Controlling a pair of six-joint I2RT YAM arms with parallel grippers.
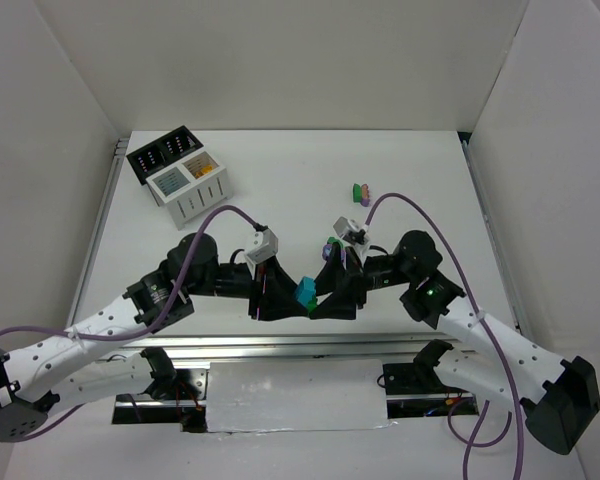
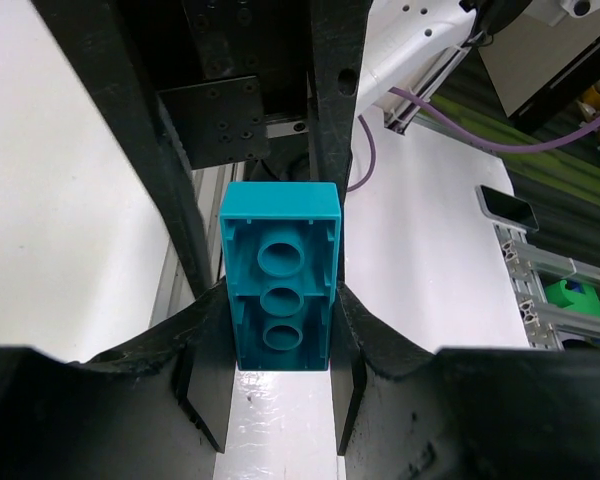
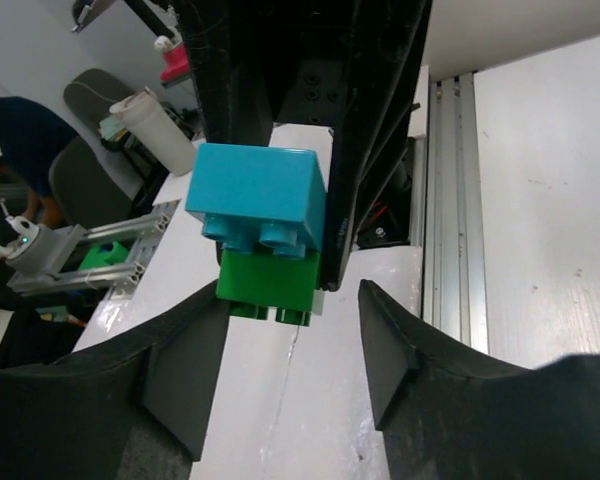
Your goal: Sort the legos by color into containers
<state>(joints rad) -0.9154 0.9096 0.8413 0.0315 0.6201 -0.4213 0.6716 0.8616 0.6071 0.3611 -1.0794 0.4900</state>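
Note:
A teal lego (image 2: 280, 285) is clamped between my left gripper's (image 2: 280, 335) fingers, hollow underside toward the wrist camera. In the top view the teal lego (image 1: 306, 293) sits where both grippers meet, near the table's front edge. A green lego (image 3: 270, 280) is stuck to the teal lego (image 3: 255, 195). My right gripper (image 3: 290, 350) stands open around the green one: its left finger (image 3: 185, 375) touches it and the right finger is apart. The containers, a black pair (image 1: 140, 165) and a white pair (image 1: 195, 205), stand at the back left.
A green and pink pair of legos (image 1: 360, 192) lies right of centre at the back. A purple and green lego (image 1: 330, 243) shows beside the right wrist. Something orange (image 1: 206, 169) lies in one white compartment. A metal rail (image 1: 280, 345) runs along the front edge.

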